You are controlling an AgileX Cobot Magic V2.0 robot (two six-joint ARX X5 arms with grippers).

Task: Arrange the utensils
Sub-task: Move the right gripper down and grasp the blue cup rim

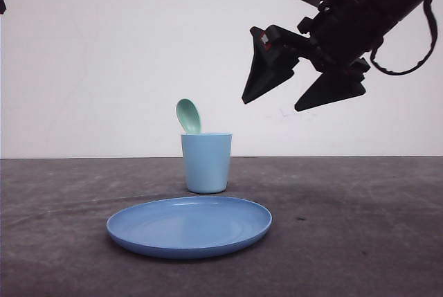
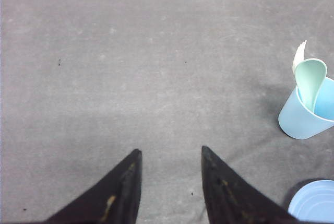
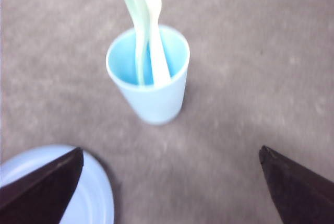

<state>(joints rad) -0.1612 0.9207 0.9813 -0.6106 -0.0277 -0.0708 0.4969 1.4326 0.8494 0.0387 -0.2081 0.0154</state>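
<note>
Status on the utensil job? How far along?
Not done yet: spoon and fork both stand in the cup. Nothing in hand: right pincer is shut above the table, left pincer shut over bare table. The plate sits bare; the spoon and fork are still left to handle.

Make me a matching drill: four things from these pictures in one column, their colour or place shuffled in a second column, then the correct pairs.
1. spoon
2. fork
3. plate
4. right claw

A. white, standing in the cup
B. shut, raised above the table
C. mint green, standing in the cup
D. blue, flat on the table in front of the cup

Pairs: 1-C, 2-A, 3-D, 4-B
</note>
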